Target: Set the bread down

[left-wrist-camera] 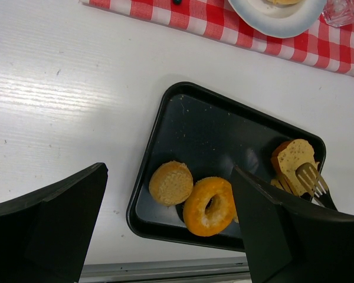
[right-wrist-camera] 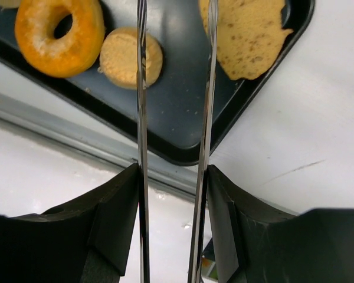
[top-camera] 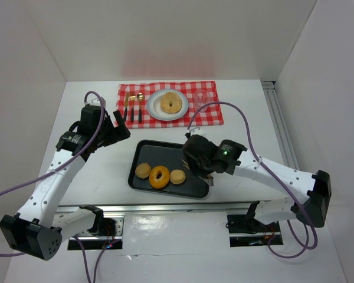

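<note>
A black tray (top-camera: 165, 154) holds an orange doughnut (top-camera: 159, 176), two round buns (top-camera: 143, 170) and, in its right corner, a tan bread slice (left-wrist-camera: 292, 156). My right gripper (top-camera: 202, 168) is shut on metal tongs (right-wrist-camera: 141, 118), whose two blades run between its fingers over the tray. The forked tong tip (left-wrist-camera: 311, 177) touches the slice (right-wrist-camera: 248, 35); whether the tongs pinch it is unclear. My left gripper (top-camera: 119, 127) hangs open and holds nothing, up and left of the tray. A white plate (top-camera: 153, 109) on the far side carries a ring-shaped bread (top-camera: 170, 104).
The plate rests on a red checkered placemat (top-camera: 209, 115) with cutlery (top-camera: 133, 108) to its left and a clear glass (top-camera: 202, 99) to its right. White walls enclose the table on three sides. A metal rail runs along the near edge.
</note>
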